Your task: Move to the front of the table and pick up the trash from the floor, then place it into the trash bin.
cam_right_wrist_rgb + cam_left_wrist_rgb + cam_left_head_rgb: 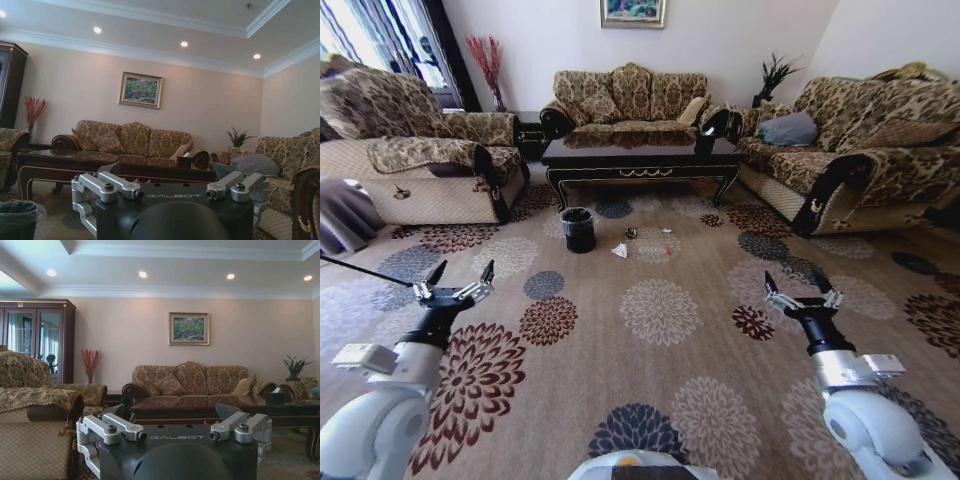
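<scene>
L gripper (455, 282) & R gripper (798, 290): my fingers spread, empty, held high over floor (660, 400). Trash (620, 250) on carpet beside bin (578, 229), in front of table (640, 160), well ahead.

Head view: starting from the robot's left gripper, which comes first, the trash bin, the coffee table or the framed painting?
From the open left gripper:
1. Trash bin, on the carpet ahead.
2. Coffee table, behind the bin.
3. Framed painting, on the far wall.
</scene>
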### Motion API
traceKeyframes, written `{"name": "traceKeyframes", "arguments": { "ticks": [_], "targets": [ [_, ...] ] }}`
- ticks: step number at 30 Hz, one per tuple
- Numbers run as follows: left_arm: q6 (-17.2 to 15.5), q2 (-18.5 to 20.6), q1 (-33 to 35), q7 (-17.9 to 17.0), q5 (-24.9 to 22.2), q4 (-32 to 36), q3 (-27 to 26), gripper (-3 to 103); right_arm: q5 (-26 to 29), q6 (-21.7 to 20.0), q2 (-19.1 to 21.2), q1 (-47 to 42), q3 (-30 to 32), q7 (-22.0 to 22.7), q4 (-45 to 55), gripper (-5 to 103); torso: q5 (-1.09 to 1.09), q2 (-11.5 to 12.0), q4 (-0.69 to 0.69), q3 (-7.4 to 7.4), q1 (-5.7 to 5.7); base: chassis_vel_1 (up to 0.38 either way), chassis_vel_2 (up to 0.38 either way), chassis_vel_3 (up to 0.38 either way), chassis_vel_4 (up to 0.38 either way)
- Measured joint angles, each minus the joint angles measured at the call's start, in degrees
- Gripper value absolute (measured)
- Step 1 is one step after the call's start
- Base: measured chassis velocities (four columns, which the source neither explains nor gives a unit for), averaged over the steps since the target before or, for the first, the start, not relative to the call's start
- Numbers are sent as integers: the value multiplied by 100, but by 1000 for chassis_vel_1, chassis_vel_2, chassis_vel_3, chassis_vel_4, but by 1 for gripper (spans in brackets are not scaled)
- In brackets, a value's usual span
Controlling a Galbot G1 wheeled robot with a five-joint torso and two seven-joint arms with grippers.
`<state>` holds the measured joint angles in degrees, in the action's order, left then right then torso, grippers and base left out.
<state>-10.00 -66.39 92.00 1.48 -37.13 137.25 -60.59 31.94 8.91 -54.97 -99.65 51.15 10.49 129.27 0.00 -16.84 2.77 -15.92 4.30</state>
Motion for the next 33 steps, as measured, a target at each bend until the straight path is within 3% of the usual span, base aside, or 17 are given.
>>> {"name": "traceKeyframes", "arguments": {
  "ticks": [9, 33],
  "targets": [
    [-27, 9, -16, -2, -192, 220, -102, 100, 33, 24, 29, -30, 88, 14, 100, 100, 0, 220, 0, 161, -61, 0, 0, 0, 0],
    [-45, -36, -16, -3, -148, 193, -40, 100, 16, 55, 11, -29, 52, -11, 39, 100, 0, 732, 0, 535, -198, 0, 0, 0, 0]
  ]
}}
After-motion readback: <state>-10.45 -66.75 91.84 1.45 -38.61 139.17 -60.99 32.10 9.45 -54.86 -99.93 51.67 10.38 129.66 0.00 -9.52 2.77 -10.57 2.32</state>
